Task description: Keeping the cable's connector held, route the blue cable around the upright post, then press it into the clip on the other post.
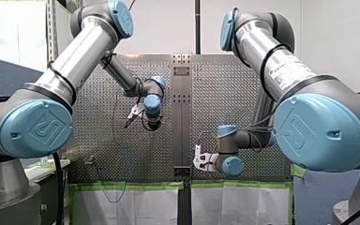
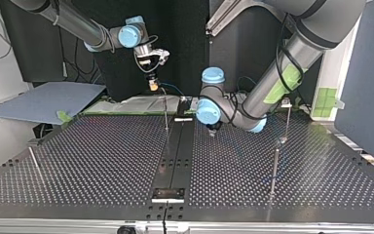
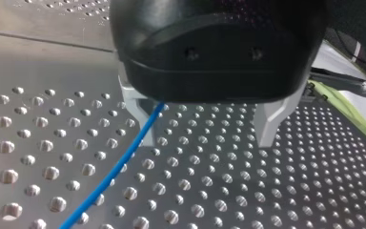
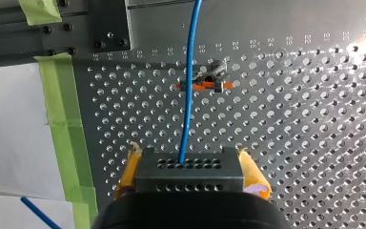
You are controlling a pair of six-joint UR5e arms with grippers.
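Yellow pads (image 4: 129, 168) of my right gripper (image 4: 188, 156) are clamped on the connector (image 4: 190, 175), a grey block with rows of small holes. From it the blue cable (image 4: 187, 114) runs straight ahead over the perforated tabletop (image 4: 305, 143) and passes just beside an orange-and-metal clip (image 4: 204, 82); I cannot tell whether it touches the clip. My left gripper (image 3: 205, 131) hangs close over the tabletop, its metal fingers (image 3: 270, 121) spread wide and holding nothing. The cable passes between them, close to one finger. In the top view an upright post (image 2: 274, 168) stands nearest, at the right. My left gripper sits low beside the dark centre strip (image 2: 175, 151), and my right gripper is raised farthest back, near a thin post (image 2: 166, 114).
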